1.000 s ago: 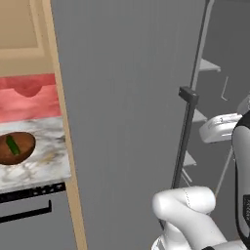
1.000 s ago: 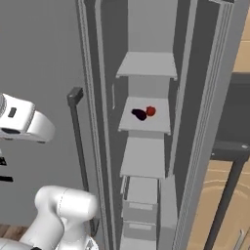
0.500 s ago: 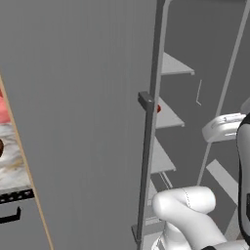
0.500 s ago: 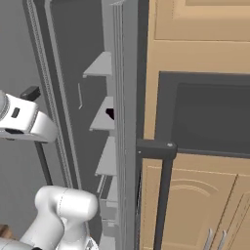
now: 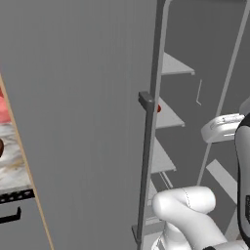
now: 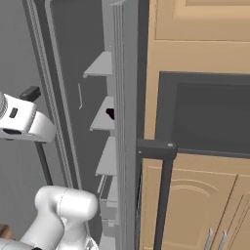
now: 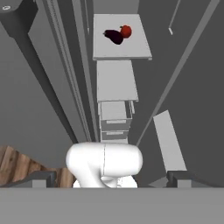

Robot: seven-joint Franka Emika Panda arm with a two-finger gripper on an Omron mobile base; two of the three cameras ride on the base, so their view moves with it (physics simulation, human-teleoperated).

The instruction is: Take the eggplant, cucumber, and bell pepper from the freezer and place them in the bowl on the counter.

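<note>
The freezer stands open, its flat grey door [image 5: 83, 112] swung out with the bar handle [image 5: 146, 156] at its edge. On a light grey inner shelf [image 7: 124, 50] the dark purple eggplant [image 7: 113, 36] lies touching the red bell pepper [image 7: 126, 30]. A red sliver of the pepper [image 5: 158, 108] peeks past the door edge, and the eggplant [image 6: 110, 114] is a dark spot on its shelf. My gripper [image 7: 112, 178] is open and empty, well short of that shelf. A sliver of the bowl [image 5: 1, 147] sits on the counter [image 5: 10, 168] at the far left. The cucumber is out of view.
Further grey shelves [image 7: 116, 81] and drawers [image 7: 114, 114] run below the vegetables' shelf. Tan wooden cabinets [image 6: 195, 29] and a dark oven front stand right of the freezer. Wooden floor [image 7: 17, 164] lies below.
Both base views have swung to the right: the counter and bowl have slid to the left edge, and the freezer's inside and the cabinets beside it have come into view.
</note>
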